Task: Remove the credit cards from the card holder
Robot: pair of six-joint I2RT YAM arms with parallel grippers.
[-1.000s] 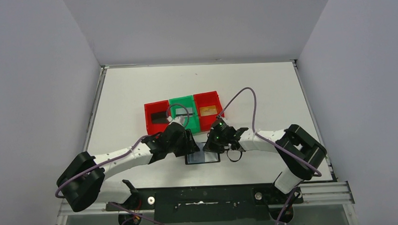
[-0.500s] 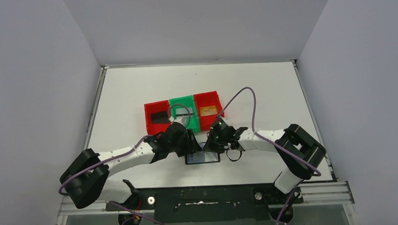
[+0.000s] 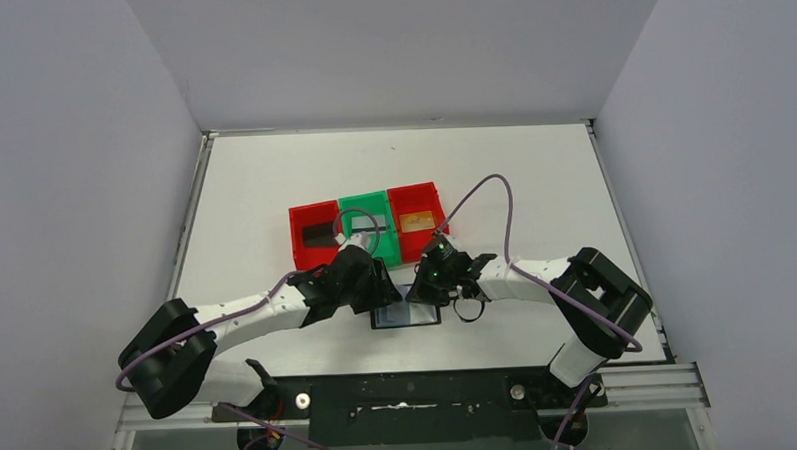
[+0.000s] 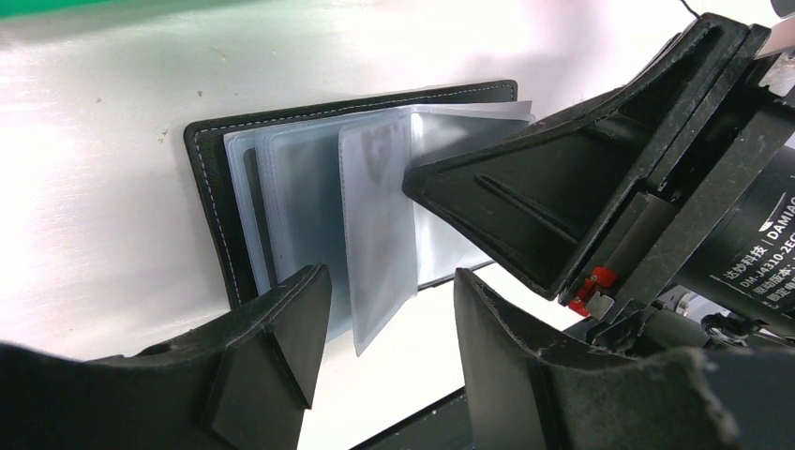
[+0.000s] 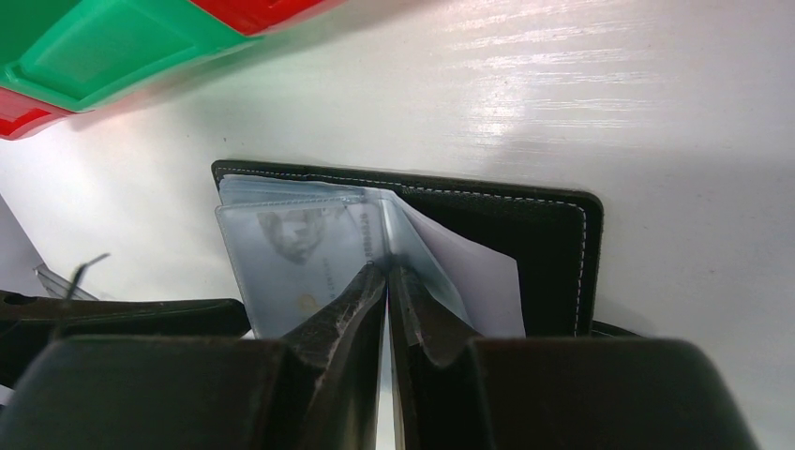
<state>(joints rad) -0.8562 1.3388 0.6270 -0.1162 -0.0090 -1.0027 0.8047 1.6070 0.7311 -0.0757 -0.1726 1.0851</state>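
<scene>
Right wrist view: we are pressing the right tool (image 5: 386, 274), fingers together, into the sleeves (image 5: 291, 248) of the card holder (image 5: 553, 253) lying open just ahead, and, with the left tool (image 4: 392, 277) hovering apart, risking it sliding along the bench (image 5: 656, 112).

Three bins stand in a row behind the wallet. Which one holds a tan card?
The red bin at the right end, with a tan card inside. The other red bin holds something dark; the middle one is green.

Right gripper (image 5: 384, 269) blocks the near edge of the card holder (image 5: 553, 242), and print on the sleeved card (image 5: 291, 248) is too blurry to read.
</scene>
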